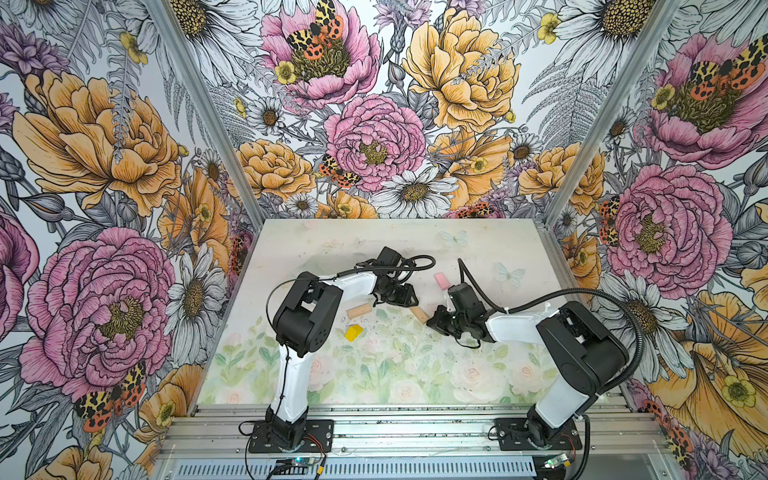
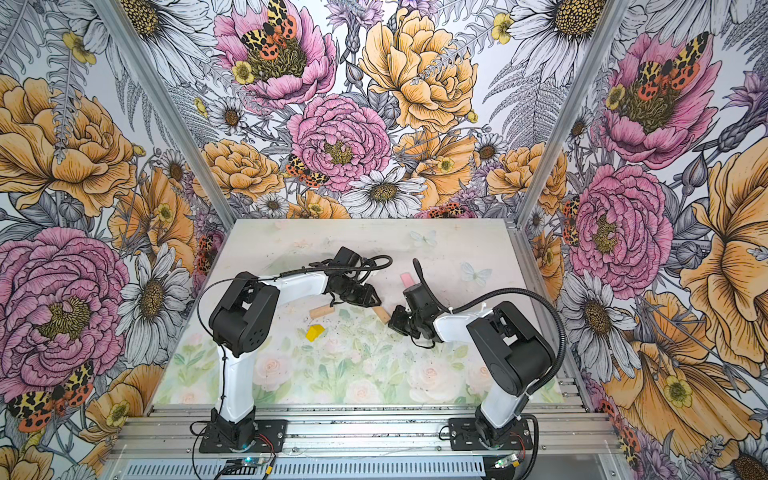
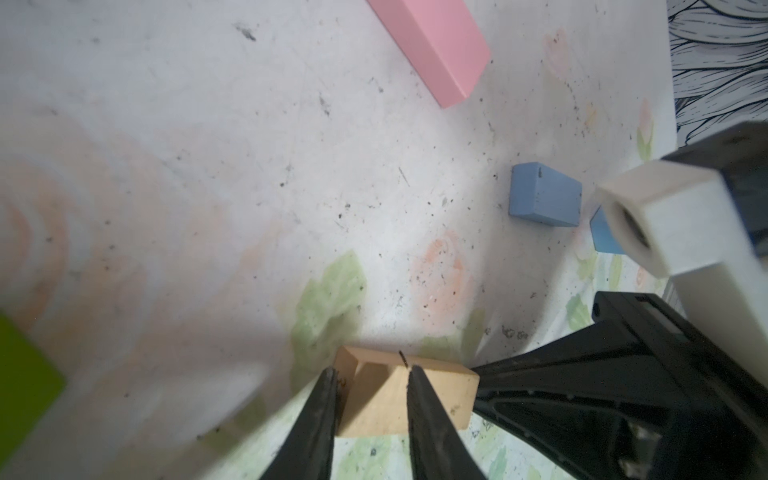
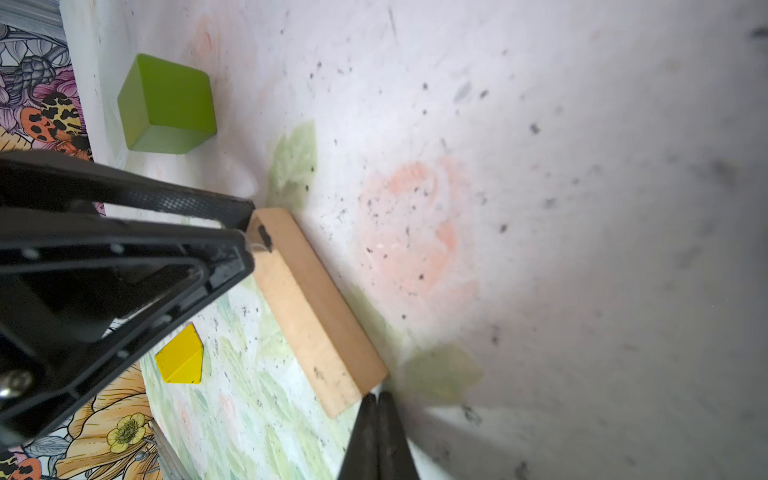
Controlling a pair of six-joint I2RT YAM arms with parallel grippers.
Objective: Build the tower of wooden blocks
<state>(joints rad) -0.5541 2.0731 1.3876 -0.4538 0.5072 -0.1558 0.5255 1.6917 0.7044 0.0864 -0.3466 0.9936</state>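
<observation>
Yellow roof-shaped wooden block (image 1: 353,332) lies nearest on the counter (image 1: 374,386), left of centre. Beyond it we see one tan wooden plank (image 1: 360,311), and a second tan plank (image 4: 316,307) between the arms. Left fingers (image 3: 324,415) stand slightly apart astride its left end; we cannot tell whether they grip. Right fingers (image 4: 365,436), pressed together and empty, sit at its right end. Farthest, a pink wooden brick (image 1: 441,280) lies flat.
</observation>
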